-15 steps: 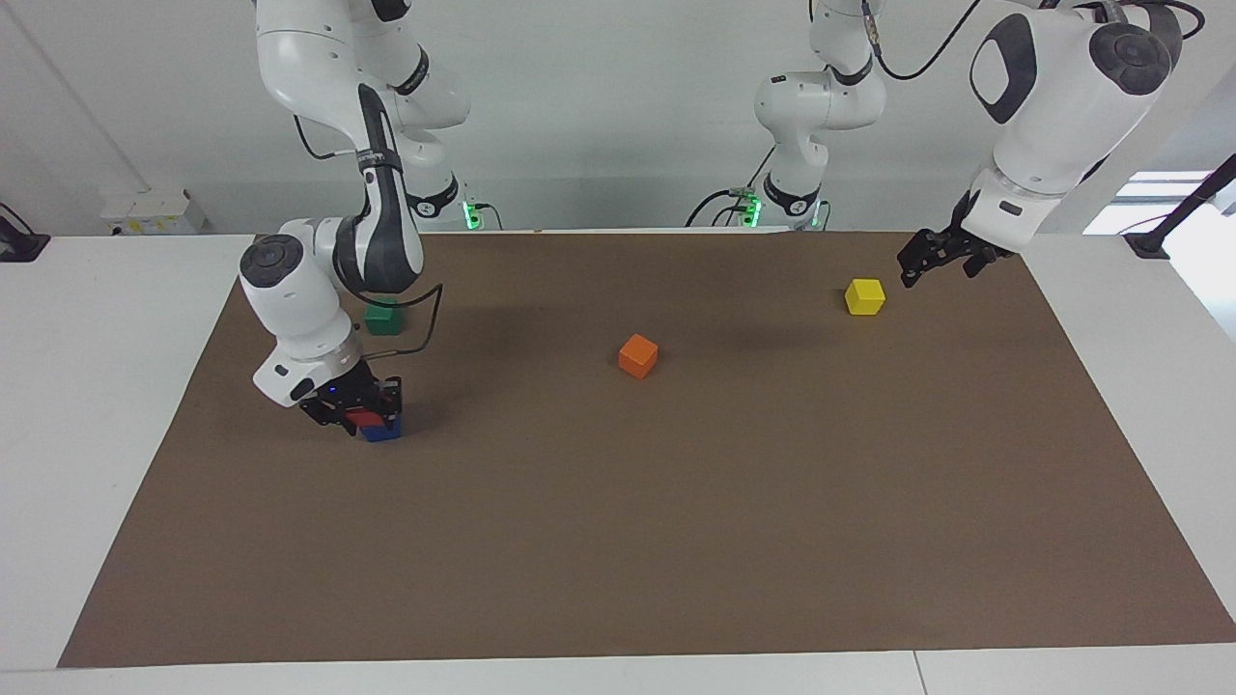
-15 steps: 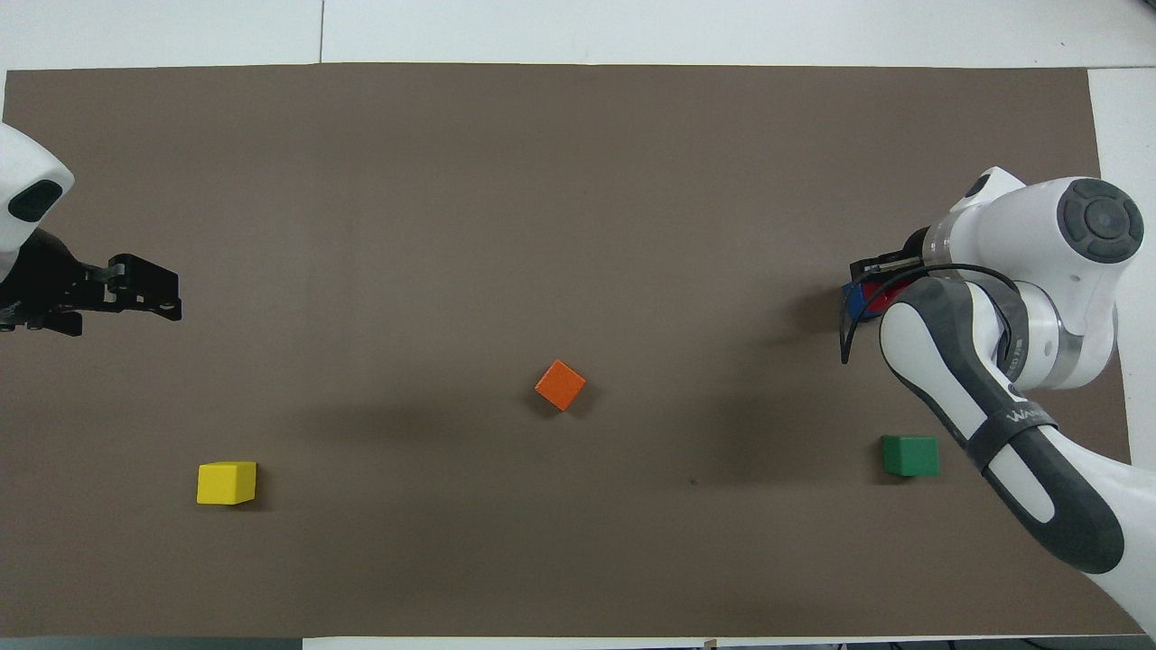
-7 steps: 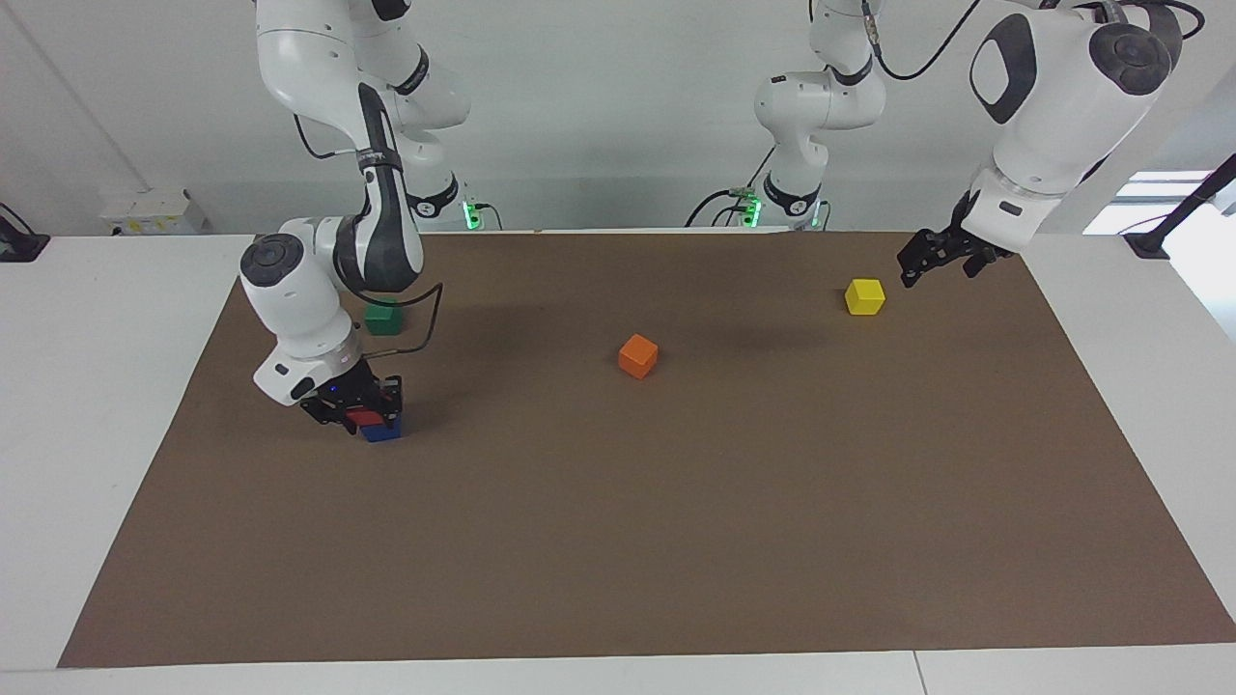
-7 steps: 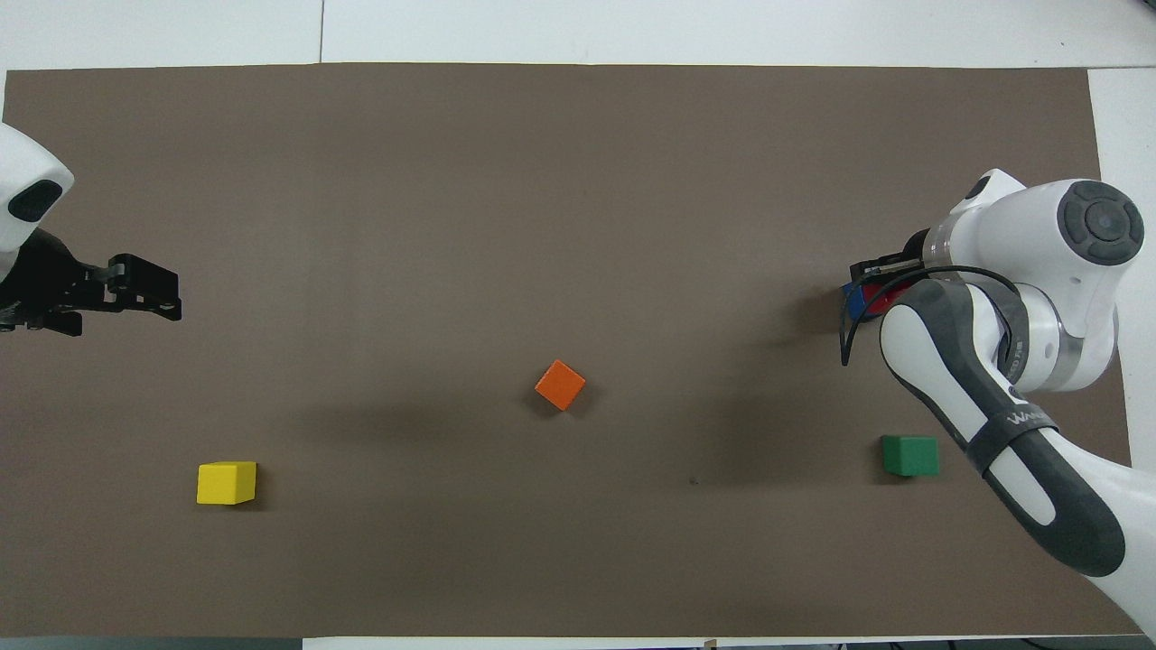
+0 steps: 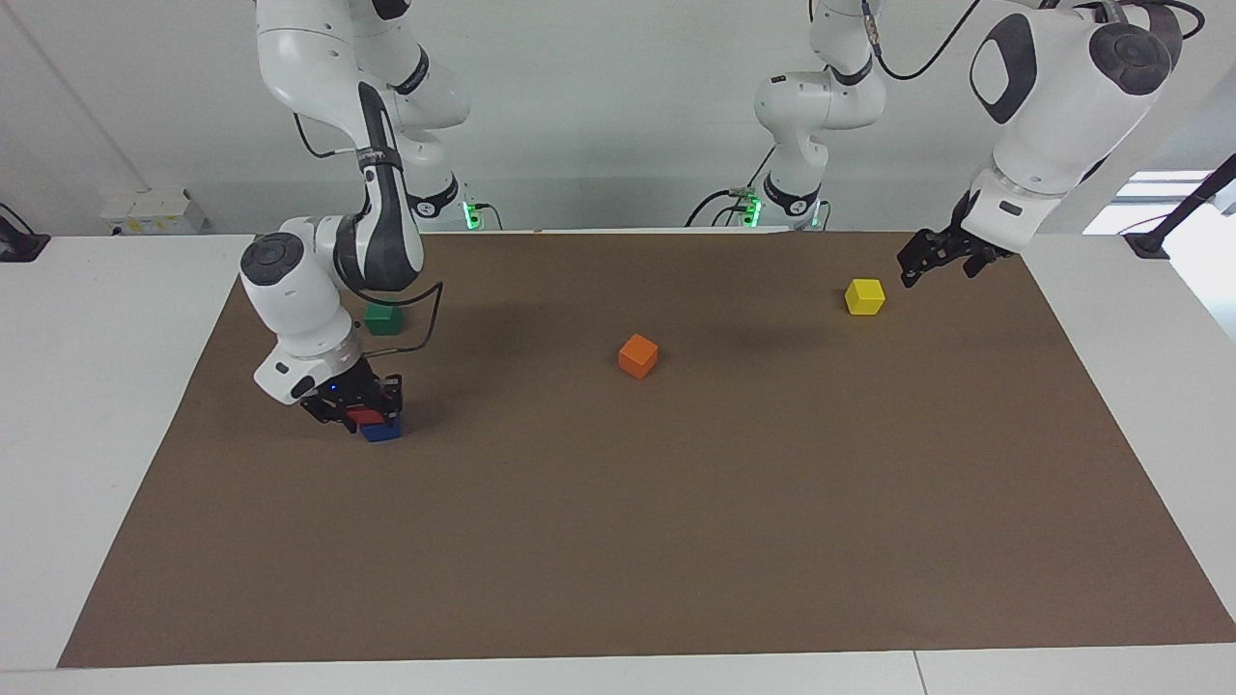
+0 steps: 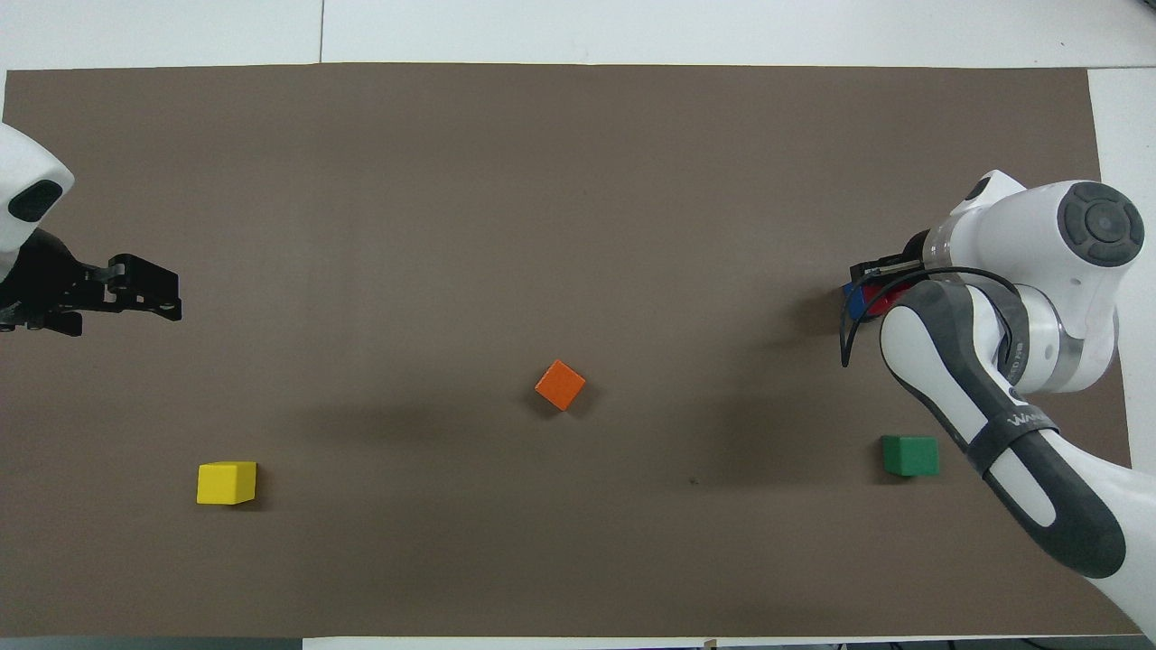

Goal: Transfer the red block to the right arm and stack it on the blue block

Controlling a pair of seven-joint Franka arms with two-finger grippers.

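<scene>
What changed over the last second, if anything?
Almost nothing. The right gripper has barely moved and stays around the red block, which sits on the blue block. The left gripper still waits high, off to the side of the yellow block. Orange block and green block unmoved.

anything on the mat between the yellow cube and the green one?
Only the orange cube, roughly midway and slightly farther from the robots than the line joining the yellow cube and green cube. Otherwise bare brown mat; the overhead view shows it best.

3 loose cubes on the brown mat — green, orange, yellow — well apart
</scene>
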